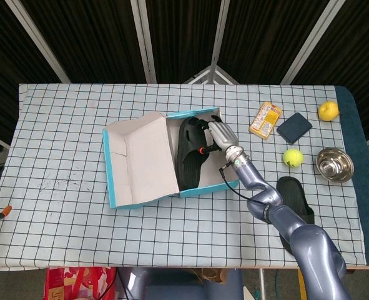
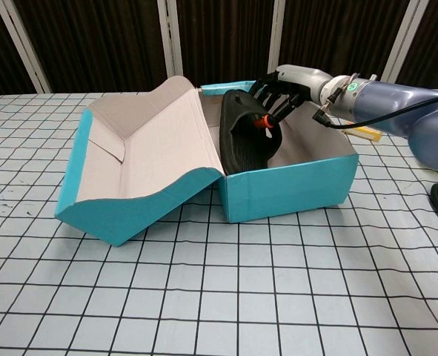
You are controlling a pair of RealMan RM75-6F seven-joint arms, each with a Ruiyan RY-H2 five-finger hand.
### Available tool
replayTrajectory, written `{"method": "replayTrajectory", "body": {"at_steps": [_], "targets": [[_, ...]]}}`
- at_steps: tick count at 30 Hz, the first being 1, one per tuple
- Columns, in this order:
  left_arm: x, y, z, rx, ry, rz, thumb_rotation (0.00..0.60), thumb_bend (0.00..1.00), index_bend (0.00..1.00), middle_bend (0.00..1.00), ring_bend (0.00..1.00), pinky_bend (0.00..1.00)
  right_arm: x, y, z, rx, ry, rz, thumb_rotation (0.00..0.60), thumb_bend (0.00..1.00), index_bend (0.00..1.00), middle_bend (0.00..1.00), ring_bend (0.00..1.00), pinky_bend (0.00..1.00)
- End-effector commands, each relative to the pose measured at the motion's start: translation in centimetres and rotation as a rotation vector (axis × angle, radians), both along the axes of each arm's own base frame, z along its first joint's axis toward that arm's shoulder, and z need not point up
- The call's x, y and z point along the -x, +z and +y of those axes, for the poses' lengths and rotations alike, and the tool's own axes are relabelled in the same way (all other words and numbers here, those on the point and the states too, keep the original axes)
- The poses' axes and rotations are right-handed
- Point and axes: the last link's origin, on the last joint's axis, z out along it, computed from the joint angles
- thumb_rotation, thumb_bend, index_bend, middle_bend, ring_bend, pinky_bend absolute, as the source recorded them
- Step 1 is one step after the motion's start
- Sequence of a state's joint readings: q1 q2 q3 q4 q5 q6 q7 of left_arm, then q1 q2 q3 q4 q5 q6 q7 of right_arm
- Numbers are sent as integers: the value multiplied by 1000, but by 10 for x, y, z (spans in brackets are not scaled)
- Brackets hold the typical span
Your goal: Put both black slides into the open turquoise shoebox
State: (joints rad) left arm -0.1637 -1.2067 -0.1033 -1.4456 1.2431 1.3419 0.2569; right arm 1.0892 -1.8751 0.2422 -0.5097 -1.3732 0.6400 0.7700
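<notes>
Right hand (image 1: 216, 135) with fingers curled around the strap of a black rubber slide (image 1: 190, 156) tilted inside the open turquoise cardboard shoebox (image 2: 289, 194), second black slide (image 1: 295, 199) flat on the checked tablecloth (image 1: 65, 150) near a yellow-green tennis ball (image 1: 292, 157).

No print can be read, even on the yellow packet (image 1: 266, 119).

Tight inside the shoebox, open on my near side.
My right robot hand (image 1: 216, 134) and a black slide (image 1: 190, 153) fill the turquoise shoebox (image 2: 293, 194); its raised lid (image 2: 144, 148) blocks the left, the table (image 1: 65, 162) beyond lies free.
</notes>
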Motion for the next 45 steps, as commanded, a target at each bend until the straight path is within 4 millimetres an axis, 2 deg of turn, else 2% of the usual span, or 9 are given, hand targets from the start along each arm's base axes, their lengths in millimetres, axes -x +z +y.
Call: {"method": "replayTrajectory", "body": {"at_steps": [1,20,24,26,28,40,45], "targets": [[0,0,0,1,0,1,600,284,106,0,3,89,0,-3,0,18,-1,21,600,313,511,510,296,0],[-1,0,0,2,-3,-4,600,284,106,0,3,90,-8,-5,1,-21,23,87,600,313,509,514,263,0],[-1,-1,0,4,-4,-4,600,284,106,0,3,90,-8,-4,2,-43,26,118,600,306,401,426,193,0],[-1,-1,0,4,-4,-4,600,284,106,0,3,89,-9,-4,2,-60,27,137,600,277,326,358,150,0],[-1,-1,0,4,-5,-5,600,284,106,0,3,89,-10,-3,3,-71,29,150,600,257,292,330,130,0],[-1,0,0,4,-7,-8,600,284,106,0,3,89,-18,2,5,-104,41,196,600,236,239,254,83,0],[-1,0,0,5,-8,-10,600,284,106,0,3,89,-19,6,6,-124,56,250,600,225,171,194,43,0]]}}
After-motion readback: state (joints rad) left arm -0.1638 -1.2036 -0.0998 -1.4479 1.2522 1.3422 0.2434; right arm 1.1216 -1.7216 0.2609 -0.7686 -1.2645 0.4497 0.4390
